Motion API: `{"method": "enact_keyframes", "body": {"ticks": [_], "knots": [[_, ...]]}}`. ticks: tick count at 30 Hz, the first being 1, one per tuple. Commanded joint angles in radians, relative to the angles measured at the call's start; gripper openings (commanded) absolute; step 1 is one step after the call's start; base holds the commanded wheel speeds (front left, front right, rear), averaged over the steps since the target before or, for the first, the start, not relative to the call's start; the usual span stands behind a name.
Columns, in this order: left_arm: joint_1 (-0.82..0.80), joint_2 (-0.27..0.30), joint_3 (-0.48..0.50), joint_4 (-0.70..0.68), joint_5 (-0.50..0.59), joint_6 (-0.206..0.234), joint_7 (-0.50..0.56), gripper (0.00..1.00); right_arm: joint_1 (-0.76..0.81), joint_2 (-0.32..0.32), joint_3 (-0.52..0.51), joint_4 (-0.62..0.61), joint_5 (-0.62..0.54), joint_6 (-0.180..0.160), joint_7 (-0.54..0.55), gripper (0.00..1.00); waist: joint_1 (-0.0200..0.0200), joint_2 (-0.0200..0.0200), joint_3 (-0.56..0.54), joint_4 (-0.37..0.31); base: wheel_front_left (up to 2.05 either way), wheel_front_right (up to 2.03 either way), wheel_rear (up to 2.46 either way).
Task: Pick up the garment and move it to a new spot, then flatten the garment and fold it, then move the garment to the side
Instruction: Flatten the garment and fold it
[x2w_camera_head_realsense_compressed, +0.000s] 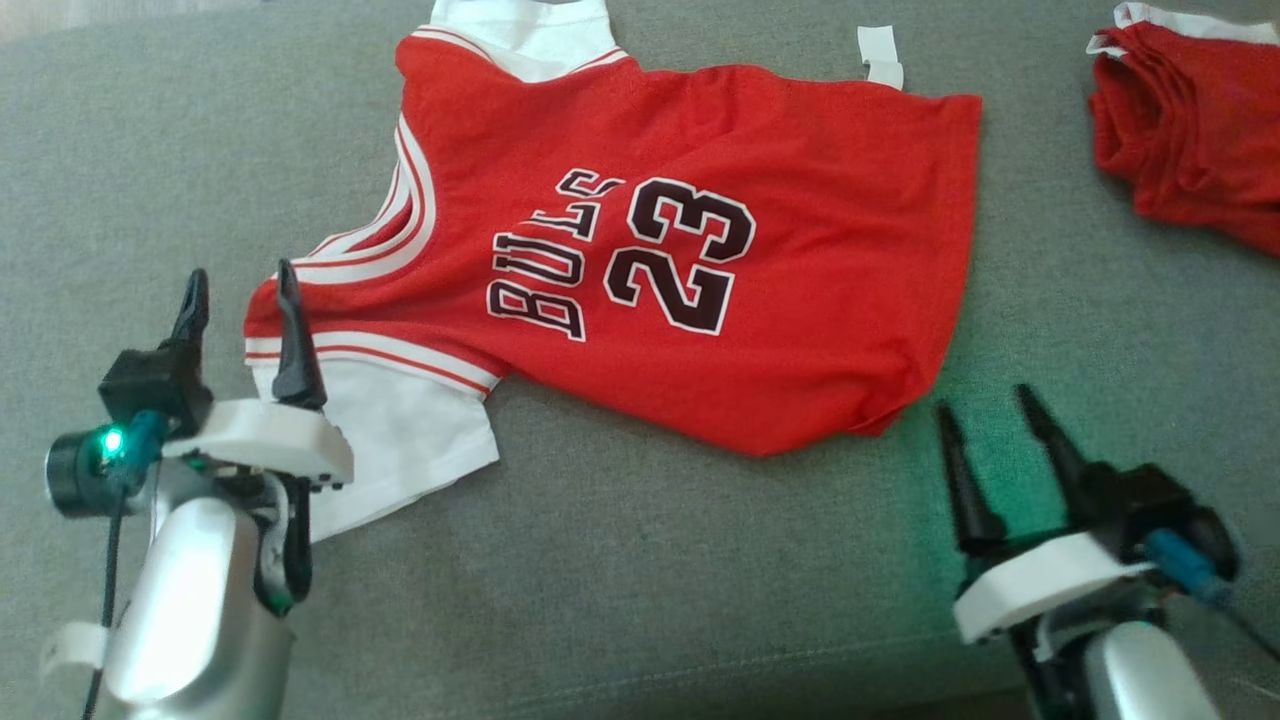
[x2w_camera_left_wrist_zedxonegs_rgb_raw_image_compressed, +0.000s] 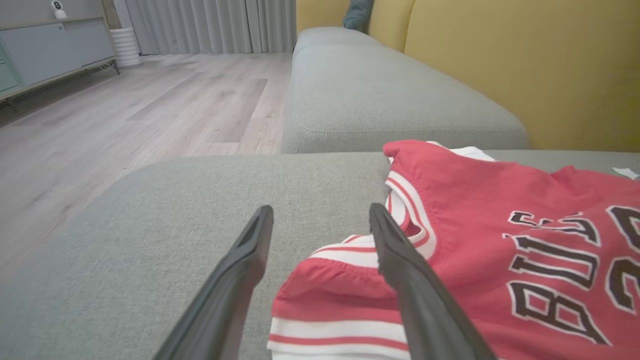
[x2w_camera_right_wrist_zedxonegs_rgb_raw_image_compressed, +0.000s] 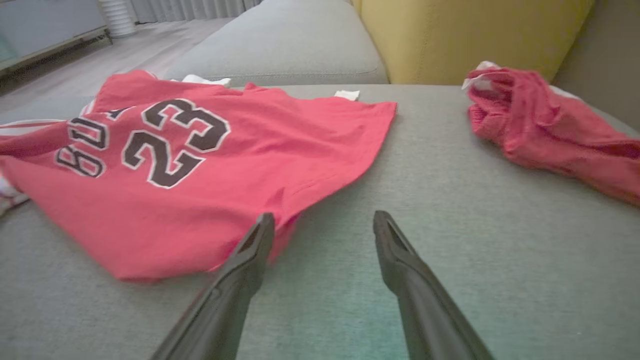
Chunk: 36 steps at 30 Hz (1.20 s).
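Left gripper (x2w_camera_head_realsense_compressed: 242, 272) and right gripper (x2w_camera_head_realsense_compressed: 981, 400), both spread, flank the red-and-white fabric basketball jersey (x2w_camera_head_realsense_compressed: 650, 250) on the grey sofa cushion (x2w_camera_head_realsense_compressed: 700, 580); left wrist view shows a rumpled shoulder (x2w_camera_left_wrist_zedxonegs_rgb_raw_image_compressed: 340, 300), right wrist view a tucked hem corner (x2w_camera_right_wrist_zedxonegs_rgb_raw_image_compressed: 286, 234), both likely worth smoothing before folding.

Soft, even daylight, with no hard glare or deep shadow.
A small green lamp (x2w_camera_head_realsense_compressed: 112, 440) glows, and a green cast tints the grey woven sofa cushion (x2w_camera_head_realsense_compressed: 900, 480). In the right wrist view the red basketball jersey (x2w_camera_right_wrist_zedxonegs_rgb_raw_image_compressed: 200, 165) looks hazy and washed to pink. The long dark gripper fingers (x2w_camera_left_wrist_zedxonegs_rgb_raw_image_compressed: 235, 295) blur towards the bottom edge.
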Motion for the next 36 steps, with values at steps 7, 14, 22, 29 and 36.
{"method": "enact_keyframes", "body": {"ticks": [7,14,22,29,36], "knots": [[0.066,-0.033,0.001,-0.158,0.036,-0.031,-0.012,1.00,-0.020,0.016,0.086,0.058,0.046,0.007,-0.005,1.00,0.0000,0.0000,-0.014,0.029,0.00,0.00,0.00],[0.148,-0.078,-0.060,-0.218,0.057,-0.057,-0.012,1.00,-0.072,0.024,0.084,0.188,0.067,0.007,-0.038,1.00,0.0000,0.0000,-0.028,0.080,0.00,0.00,0.00],[0.200,-0.101,-0.093,-0.240,0.055,-0.065,-0.012,1.00,-0.123,0.026,0.095,0.316,0.071,0.007,-0.058,0.00,0.0000,0.0000,-0.040,0.114,0.00,0.00,0.00],[0.215,-0.108,-0.092,-0.250,0.053,-0.062,-0.012,1.00,-0.138,0.012,0.100,0.250,0.037,0.007,-0.037,0.00,0.0000,0.0000,-0.051,0.112,0.00,0.00,0.00],[0.228,-0.116,-0.116,-0.260,0.046,-0.065,-0.012,1.00,-0.096,-0.095,0.085,-0.070,0.041,0.007,0.108,0.00,0.0000,0.0000,-0.062,0.097,0.00,0.00,0.00]]}}
